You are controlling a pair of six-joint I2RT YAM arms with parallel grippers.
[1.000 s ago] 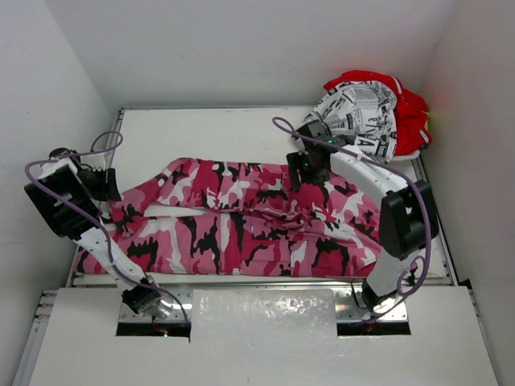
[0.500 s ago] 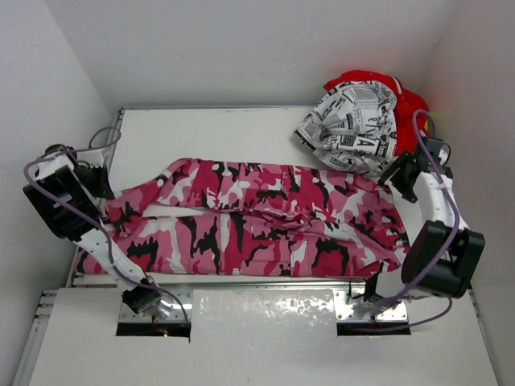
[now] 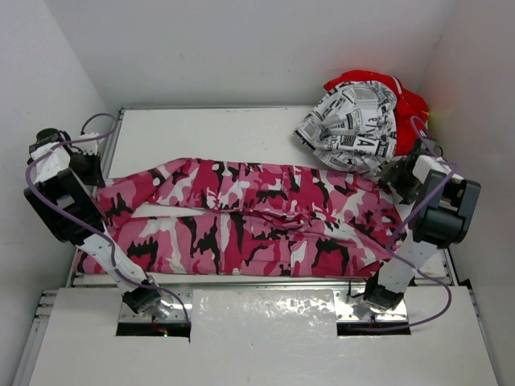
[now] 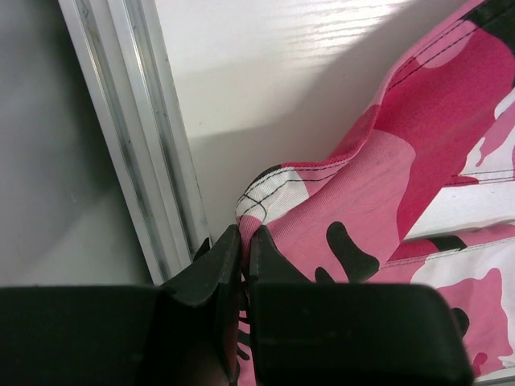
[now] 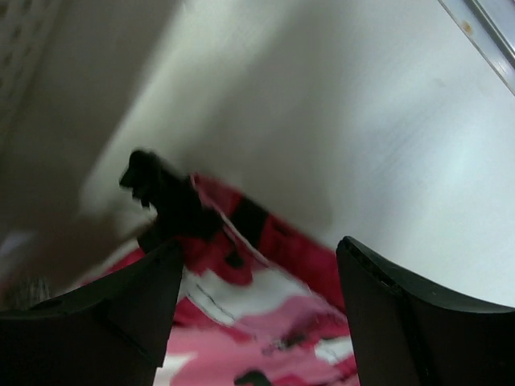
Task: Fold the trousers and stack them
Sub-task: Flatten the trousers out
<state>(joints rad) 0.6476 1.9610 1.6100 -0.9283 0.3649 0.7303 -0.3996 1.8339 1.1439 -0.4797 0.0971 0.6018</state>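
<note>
Camouflage trousers (image 3: 257,217) spread flat across white table (image 3: 217,133), legs to the left, waist to the right, left gripper (image 3: 88,171) at the far leg's end, right gripper (image 3: 397,178) beside the waist, newsprint trousers (image 3: 354,121) heaped on red trousers (image 3: 412,108) in far right corner

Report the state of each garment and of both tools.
camouflage trousers, spread full length, unfolded.
newsprint trousers, crumpled, top of the far-right heap.
red trousers, crumpled under the newsprint trousers.
left tool, shut on the camouflage trousers' hem.
right tool, open, holding nothing.
</note>
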